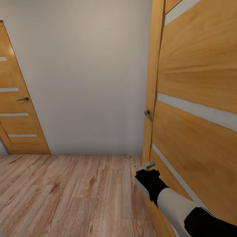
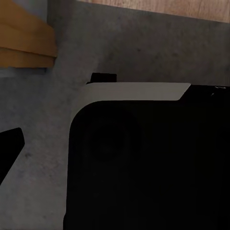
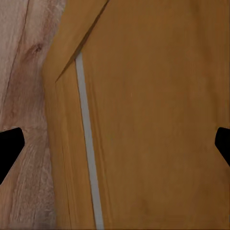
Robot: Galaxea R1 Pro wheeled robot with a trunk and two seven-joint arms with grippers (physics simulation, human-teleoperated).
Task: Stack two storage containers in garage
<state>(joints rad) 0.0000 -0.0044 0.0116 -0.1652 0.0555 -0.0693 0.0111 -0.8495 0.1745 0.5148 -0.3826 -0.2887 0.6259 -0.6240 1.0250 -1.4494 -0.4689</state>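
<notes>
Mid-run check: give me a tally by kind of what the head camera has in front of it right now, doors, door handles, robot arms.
Wooden doors: 2, the far door in the white wall and the near door at the right.
Door handles: 2, a dark handle on the far door, a grey handle on the near one.
Robot arms: 1, the right arm.
Total: 5

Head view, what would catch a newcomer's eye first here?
A big wooden door with pale stripes looms close at the right, its metal handle at the edge. The right arm reaches low toward it. A second matching door stands farther off at the left, across the wood-plank floor.
</notes>
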